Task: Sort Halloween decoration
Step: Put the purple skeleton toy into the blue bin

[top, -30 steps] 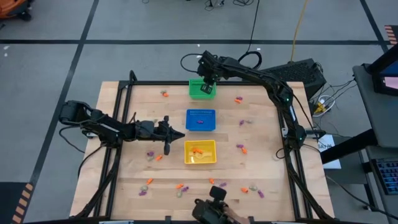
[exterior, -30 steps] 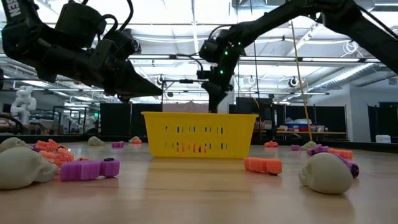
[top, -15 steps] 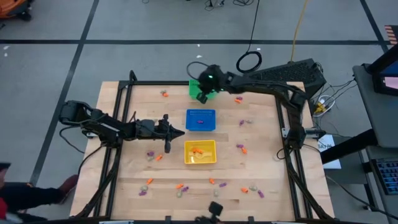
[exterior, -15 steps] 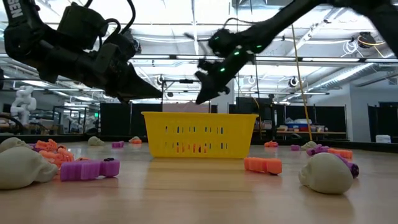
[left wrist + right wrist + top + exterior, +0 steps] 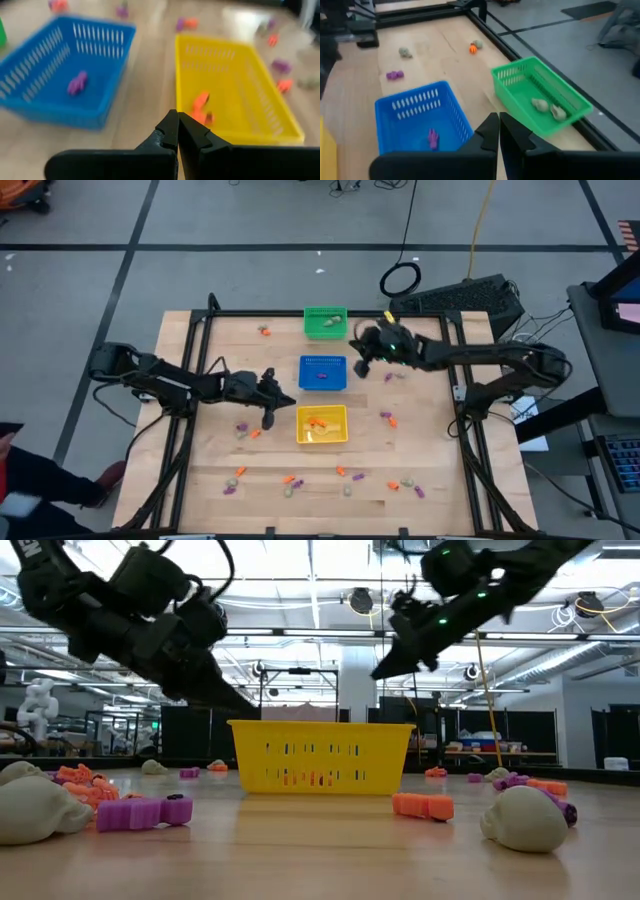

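Three square baskets stand in a row down the table's middle: green (image 5: 325, 321) at the far side, blue (image 5: 323, 372), and yellow (image 5: 322, 424). The green basket (image 5: 540, 97) holds two pale trinkets (image 5: 540, 105). A purple trinket (image 5: 77, 82) lies in the blue one and orange trinkets (image 5: 201, 106) in the yellow one. More orange, purple and pale trinkets lie scattered on the wood. My left gripper (image 5: 287, 397) hovers shut, left of the gap between the blue and yellow baskets. My right gripper (image 5: 358, 367) hangs shut in the air by the blue basket's far right corner.
Trinkets lie along the near edge (image 5: 290, 480), on the right side (image 5: 388, 418) and at the far left (image 5: 264, 331). A black frame (image 5: 190, 350) edges the tabletop. A person (image 5: 12, 470) stands off the table's near left corner.
My right arm has swung away from above the green basket, toward the table's right and near side, and now stretches level across from the right with its gripper beside the blue basket. A person has come in at the near left.
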Robot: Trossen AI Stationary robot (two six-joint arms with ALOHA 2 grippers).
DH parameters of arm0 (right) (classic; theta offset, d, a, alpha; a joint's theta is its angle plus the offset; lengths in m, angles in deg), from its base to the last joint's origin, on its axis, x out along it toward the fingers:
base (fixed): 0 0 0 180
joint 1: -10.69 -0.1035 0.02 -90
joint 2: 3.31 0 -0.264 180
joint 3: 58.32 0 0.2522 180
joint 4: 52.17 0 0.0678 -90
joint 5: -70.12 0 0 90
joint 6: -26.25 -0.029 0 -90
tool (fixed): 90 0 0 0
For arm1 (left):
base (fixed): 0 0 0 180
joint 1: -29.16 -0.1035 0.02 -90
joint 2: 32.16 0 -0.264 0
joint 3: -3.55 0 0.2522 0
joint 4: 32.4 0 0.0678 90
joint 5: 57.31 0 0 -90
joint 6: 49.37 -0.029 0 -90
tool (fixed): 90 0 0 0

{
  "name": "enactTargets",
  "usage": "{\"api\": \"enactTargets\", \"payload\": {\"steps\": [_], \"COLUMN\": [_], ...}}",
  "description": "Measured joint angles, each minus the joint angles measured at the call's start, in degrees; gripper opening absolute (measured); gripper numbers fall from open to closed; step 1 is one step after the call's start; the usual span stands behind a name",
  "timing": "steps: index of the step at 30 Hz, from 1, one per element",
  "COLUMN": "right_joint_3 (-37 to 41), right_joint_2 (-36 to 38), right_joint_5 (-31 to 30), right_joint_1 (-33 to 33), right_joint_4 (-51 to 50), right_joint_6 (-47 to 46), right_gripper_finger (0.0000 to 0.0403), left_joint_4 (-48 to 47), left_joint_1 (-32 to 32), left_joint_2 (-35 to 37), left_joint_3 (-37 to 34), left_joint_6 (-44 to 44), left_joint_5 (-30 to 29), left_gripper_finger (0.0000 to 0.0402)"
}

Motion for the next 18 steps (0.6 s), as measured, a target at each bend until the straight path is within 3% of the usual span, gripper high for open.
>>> {"api": "enactTargets", "payload": {"steps": [8, 18], "right_joint_3": [5.9, 6.0], "right_joint_2": [4.9, 4.9], "right_joint_5": [-9.7, -9.8], "right_joint_1": [-5.6, -8.2], "right_joint_4": [2.7, 3.0], "right_joint_6": [0.3, 1.3], "right_gripper_finger": [0.0000, 0.0000], "left_joint_4": [-34.1, -65.9], "left_joint_1": [4.2, 13.9], "left_joint_2": [5.2, 6.9], "left_joint_3": [10.0, 19.0], "left_joint_6": [0.2, 12.7], "left_joint_5": [0.0, 0.0], "left_gripper_finger": [0.0008, 0.0008]}}
